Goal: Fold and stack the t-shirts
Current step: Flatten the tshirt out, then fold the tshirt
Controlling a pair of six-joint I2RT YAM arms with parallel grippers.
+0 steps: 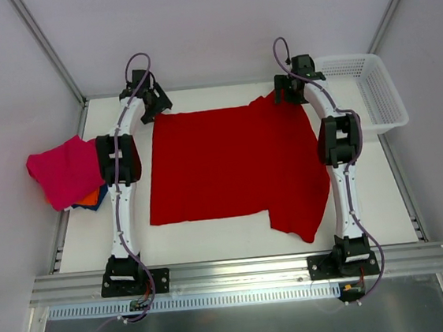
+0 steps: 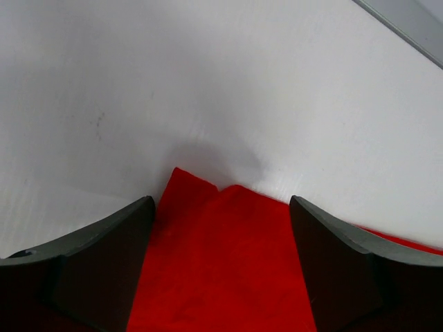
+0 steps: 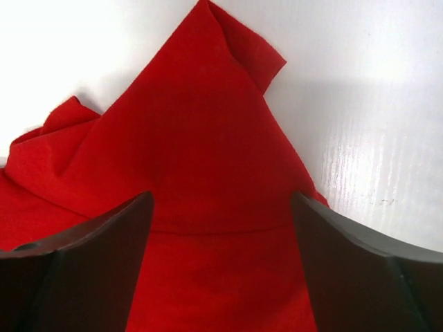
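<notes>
Step in hand, judged: the far edge of the red t-shirt [image 1: 229,165] is to be picked up at both corners for a fold toward the near side.

- left gripper [image 1: 154,102]: parked at the far-left corner. In the wrist view its jaws are seen wide apart over the cloth tip, nothing clamped. The corner should be centred between the fingers [image 2: 104,270] and taken deep enough that both layers are caught, if there are two.
- right gripper [image 1: 289,91]: parked at the far-right corner, jaws also wide, nothing pinched. Cloth is bunched into a raised peak here. The peak should be gripped low, near the table [image 1: 214,246], so no loose flap is left out.
- Both corners should be lifted together and level, then carried straight toward the near edge. Otherwise a skewed fold is likely.

Look of the things:
- A pile is seen at the table's left edge: a magenta-pink shirt [image 1: 63,171] on top, an orange one [image 1: 90,199] and a dark blue one [image 1: 103,203] showing beneath.
- The red shirt is spread flat between the two arms, mostly smooth and plain. A flap is left sticking out at the near-right, and the far-right corner is rumpled.
- A white basket [image 1: 384,93] is seen at the far right, with no cloth in it.
</notes>
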